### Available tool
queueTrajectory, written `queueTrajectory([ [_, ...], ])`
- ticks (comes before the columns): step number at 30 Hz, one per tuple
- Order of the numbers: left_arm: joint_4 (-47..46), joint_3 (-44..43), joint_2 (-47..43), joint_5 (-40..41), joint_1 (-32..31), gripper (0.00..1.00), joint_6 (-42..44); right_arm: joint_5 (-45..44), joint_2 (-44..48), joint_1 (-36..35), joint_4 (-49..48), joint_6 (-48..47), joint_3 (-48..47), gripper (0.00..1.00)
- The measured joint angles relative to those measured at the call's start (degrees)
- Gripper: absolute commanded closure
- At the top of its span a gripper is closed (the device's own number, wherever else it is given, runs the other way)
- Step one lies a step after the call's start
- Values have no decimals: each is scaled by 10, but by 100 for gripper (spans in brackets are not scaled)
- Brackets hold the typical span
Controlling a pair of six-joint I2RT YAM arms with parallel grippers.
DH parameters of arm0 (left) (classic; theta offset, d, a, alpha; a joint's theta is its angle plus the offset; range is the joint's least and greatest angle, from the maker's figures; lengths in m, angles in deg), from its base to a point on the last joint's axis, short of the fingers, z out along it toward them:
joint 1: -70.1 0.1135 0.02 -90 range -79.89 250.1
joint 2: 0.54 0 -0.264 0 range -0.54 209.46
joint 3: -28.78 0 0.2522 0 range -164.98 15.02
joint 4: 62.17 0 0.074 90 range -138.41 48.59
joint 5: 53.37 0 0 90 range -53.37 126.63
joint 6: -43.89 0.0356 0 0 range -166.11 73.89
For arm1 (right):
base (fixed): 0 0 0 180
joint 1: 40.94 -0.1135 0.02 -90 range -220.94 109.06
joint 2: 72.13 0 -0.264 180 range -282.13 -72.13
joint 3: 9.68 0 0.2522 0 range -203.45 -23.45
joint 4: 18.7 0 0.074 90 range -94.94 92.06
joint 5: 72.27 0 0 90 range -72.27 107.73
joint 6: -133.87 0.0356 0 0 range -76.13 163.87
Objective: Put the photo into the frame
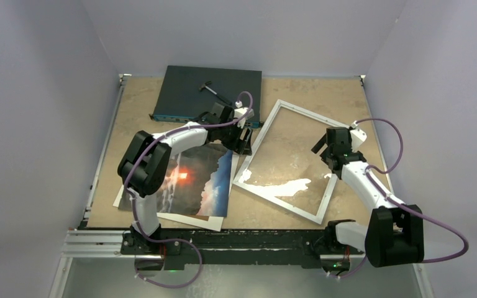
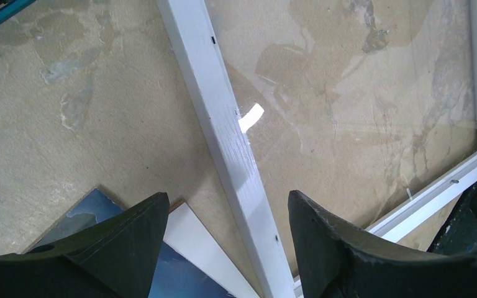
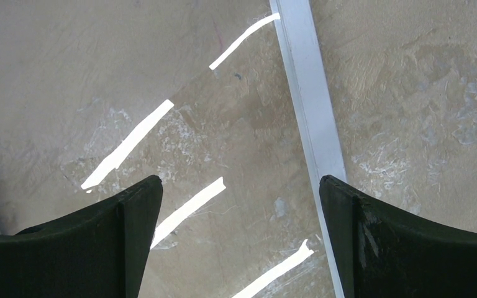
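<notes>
Glossy photo (image 1: 194,181) half hidden by arm (image 1: 161,146); left end effector (image 2: 227,198) and right end effector (image 3: 239,181) both spread.

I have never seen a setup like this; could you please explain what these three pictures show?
Two robot arms are bolted at the near edge of a table. One picture looks down from above; the other two come from wrist cameras, so the dark shapes below are fingers. On the table lie the photo on a white sheet, the glazed frame and a dark flat box. The left gripper hangs over one frame bar, the right gripper over the opposite bar. Both are open, holding nothing.
</notes>
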State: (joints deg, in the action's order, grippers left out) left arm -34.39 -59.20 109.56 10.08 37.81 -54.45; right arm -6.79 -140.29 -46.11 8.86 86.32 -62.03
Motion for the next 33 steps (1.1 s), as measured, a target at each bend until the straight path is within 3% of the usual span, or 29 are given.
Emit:
queueTrajectory([
  [15, 2, 0, -2, -1, 5, 32, 0, 10, -52, 45, -32, -1, -2, 1],
  [21, 2, 1, -2, -3, 7, 37, 0, 34, -54, 49, -54, 0, 8, 1],
  [33, -3, 9, 0, -16, 8, 36, 0, 52, -57, 49, -75, -1, 20, 1],
])
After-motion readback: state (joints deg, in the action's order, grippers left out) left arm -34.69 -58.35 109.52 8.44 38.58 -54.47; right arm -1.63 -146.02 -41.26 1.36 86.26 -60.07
